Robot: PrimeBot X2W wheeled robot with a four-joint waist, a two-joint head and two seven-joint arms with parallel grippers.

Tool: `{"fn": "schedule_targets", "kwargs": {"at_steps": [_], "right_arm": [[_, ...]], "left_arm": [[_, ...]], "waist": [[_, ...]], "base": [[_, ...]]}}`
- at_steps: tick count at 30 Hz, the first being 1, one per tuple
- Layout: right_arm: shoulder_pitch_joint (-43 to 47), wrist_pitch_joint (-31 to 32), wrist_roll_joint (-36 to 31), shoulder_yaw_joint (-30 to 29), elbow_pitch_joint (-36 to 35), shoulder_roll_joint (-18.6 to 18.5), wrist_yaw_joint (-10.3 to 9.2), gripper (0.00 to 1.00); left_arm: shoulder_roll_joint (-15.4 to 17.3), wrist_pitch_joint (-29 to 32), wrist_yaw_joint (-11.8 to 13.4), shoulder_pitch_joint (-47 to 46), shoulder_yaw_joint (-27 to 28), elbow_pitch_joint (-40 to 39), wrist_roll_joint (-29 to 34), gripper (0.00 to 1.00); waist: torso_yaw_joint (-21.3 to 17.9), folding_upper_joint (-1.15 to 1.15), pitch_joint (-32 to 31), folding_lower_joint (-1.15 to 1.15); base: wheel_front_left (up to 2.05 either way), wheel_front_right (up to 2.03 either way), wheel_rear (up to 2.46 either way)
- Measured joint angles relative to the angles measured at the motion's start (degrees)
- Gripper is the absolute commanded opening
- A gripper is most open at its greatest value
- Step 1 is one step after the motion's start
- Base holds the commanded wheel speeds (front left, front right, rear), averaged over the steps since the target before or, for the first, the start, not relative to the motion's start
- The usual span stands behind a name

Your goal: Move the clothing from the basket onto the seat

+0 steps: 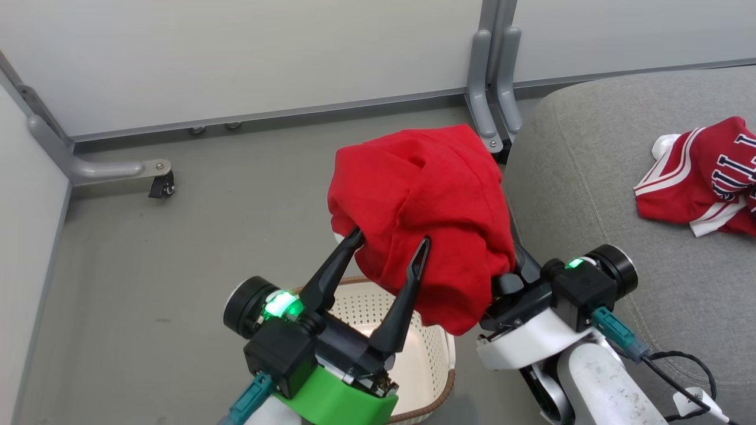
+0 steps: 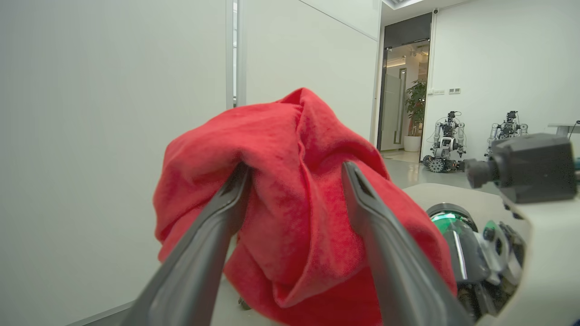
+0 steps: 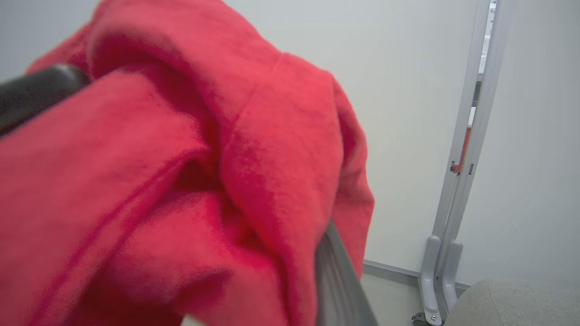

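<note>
Red, soft and limp: found plain red shirt (image 1: 422, 218) bunched against parted jaws of left gripper (image 1: 391, 238), above basket (image 1: 434, 354). Judged jaws of right gripper (image 1: 520, 268) together, probably clamped on a fold hidden beneath cloth. Recommend taking a thick gathered fold; light, likely to slip otherwise.

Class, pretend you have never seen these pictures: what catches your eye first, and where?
A bunched plain red shirt hangs in mid-air over the cream basket, mid-picture in the head view, with the left gripper open against it. At the right, a striped red jersey lies on the grey seat.
</note>
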Motion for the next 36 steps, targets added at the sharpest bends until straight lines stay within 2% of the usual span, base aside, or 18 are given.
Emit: {"fn": "schedule_targets", "kwargs": {"at_steps": [10,36], "right_arm": [[0.4,0.0,0.5,-3.4,-0.7,0.0,0.01,0.00],[2.9,0.0,1.0,-9.8,-1.8,-1.1,0.01,0.00]], "left_arm": [[1.4,0.0,0.0,1.8,0.8,0.8,2.5,1.00],[4.1,0.0,0.0,6.7,1.7,7.3,2.5,1.00]], "waist": [[-1.3,0.00,-0.2,0.00],[-1.6,0.00,-0.6,0.00]], "base": [[0.00,0.00,0.00],[0.00,0.00,0.00]]}}
